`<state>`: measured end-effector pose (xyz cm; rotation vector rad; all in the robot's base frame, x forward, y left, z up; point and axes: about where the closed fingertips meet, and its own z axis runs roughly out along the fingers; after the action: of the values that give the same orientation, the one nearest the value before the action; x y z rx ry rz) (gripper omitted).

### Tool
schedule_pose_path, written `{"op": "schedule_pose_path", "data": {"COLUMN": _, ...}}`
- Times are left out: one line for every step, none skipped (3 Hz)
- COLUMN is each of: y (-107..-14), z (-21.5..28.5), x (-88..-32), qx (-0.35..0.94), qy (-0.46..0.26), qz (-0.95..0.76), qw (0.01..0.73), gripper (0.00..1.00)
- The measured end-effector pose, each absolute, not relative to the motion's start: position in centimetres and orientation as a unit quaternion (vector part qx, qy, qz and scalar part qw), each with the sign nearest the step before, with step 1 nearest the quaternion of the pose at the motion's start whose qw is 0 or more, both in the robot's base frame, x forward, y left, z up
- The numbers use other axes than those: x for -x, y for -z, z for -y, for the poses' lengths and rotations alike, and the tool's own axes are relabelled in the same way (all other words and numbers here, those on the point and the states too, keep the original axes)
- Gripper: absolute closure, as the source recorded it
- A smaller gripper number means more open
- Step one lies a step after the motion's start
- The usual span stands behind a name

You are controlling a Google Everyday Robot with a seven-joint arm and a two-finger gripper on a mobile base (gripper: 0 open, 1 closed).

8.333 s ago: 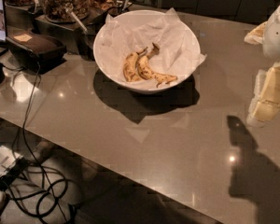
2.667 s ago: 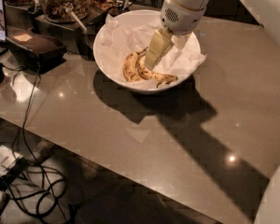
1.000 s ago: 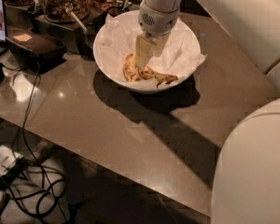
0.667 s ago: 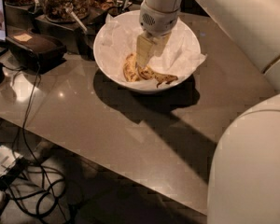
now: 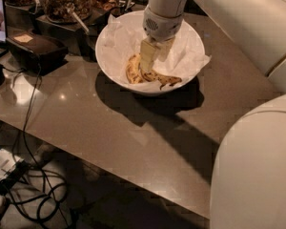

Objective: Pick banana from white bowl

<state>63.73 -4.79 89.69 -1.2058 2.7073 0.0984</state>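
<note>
Gripper (image 5: 154,63) down inside white bowl (image 5: 103,63), over banana (image 5: 168,80), far side of table (image 5: 133,142), jaw state cannot be told.

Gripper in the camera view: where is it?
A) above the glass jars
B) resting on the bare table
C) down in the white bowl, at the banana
C: the gripper reaches down inside the white bowl, with its tip at the banana.
</note>
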Motion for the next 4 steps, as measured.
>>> {"op": "schedule_pose_path", "data": {"y": -89.3, "z": 5.4, "x": -64.2, "qx": 0.396, "qy": -0.031, "qz": -0.914, "qw": 0.086, "gripper": 0.50}}
{"op": "schedule_pose_path", "data": {"y": -89.0, "z": 5.6, "x": -64.7, "qx": 0.392, "qy": -0.028, "qz": -0.916, "qw": 0.083, "gripper": 0.49}}
{"op": "schedule_pose_path", "data": {"y": -88.4, "z": 5.8, "x": -65.0, "qx": 0.388, "qy": -0.027, "qz": -0.918, "qw": 0.078, "gripper": 0.49}}
{"op": "schedule_pose_path", "data": {"y": -87.7, "z": 5.9, "x": -64.9, "qx": 0.387, "qy": -0.031, "qz": -0.919, "qw": 0.073, "gripper": 0.49}}
